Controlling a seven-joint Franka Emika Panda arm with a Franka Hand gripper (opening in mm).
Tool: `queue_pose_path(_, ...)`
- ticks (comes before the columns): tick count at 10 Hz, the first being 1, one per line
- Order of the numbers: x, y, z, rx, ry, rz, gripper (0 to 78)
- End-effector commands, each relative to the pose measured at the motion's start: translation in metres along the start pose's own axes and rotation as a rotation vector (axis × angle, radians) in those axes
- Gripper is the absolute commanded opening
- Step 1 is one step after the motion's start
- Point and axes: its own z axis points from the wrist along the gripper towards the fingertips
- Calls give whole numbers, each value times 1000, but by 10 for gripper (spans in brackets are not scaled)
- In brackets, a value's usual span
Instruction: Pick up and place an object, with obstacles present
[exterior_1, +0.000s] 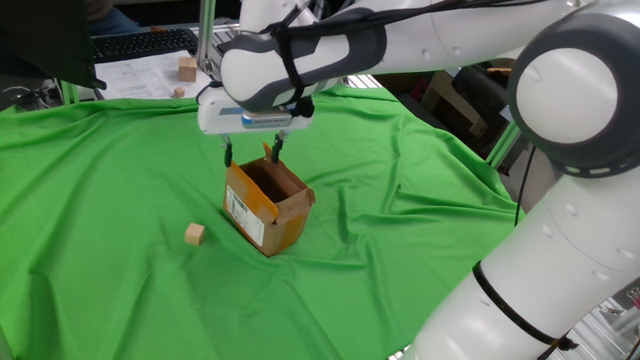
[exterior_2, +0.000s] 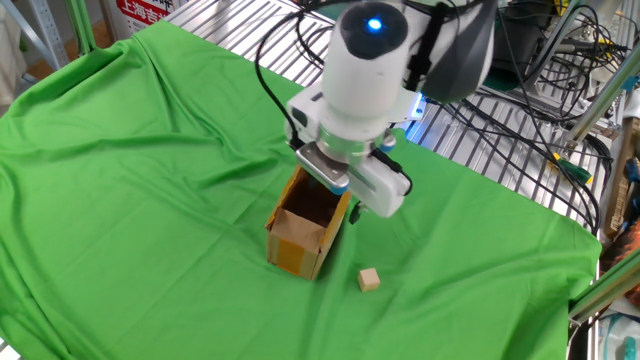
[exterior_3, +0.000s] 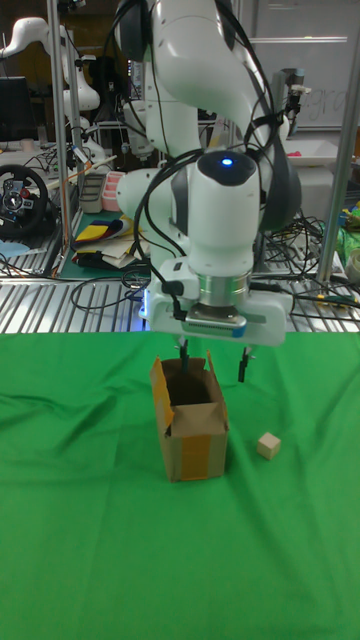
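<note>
Cube: small tan cube (exterior_1: 195, 234) lies on the green cloth (exterior_1: 120, 300) beside the cardboard box (exterior_1: 266, 208), on its labelled side.
Claw: claw (exterior_1: 250, 153) hangs above the box's open top, well apart from the cube, fingers spread, holding nothing.

Light is bright, even, from overhead. Green cloth (exterior_1: 120, 180) is saturated, no glare. My arm throws only a soft shadow on it beside the cardboard box (exterior_3: 189, 420). Box interior is dark. My blue LED (exterior_2: 375, 24) blooms slightly. Focus is sharp on the table; far background clutter is dimmer, softer.
</note>
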Motion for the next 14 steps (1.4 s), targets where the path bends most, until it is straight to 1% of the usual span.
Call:
queue_pose_path(1, 0, -4, -2, -12, 9, -34, 773)
queue_pose_path(2, 1, -5, -3, -10, 10, -37, 773)
queue_pose_path(5, 2, -5, -3, -13, 28, -40, 773)
queue_pose_path(9, 2, -6, -3, -13, 26, -34, 773)
queue_pose_path(11, 2, -5, -3, -10, 18, -27, 773)
queue_pose_path(14, 2, -5, -3, -10, 16, -10, 773)
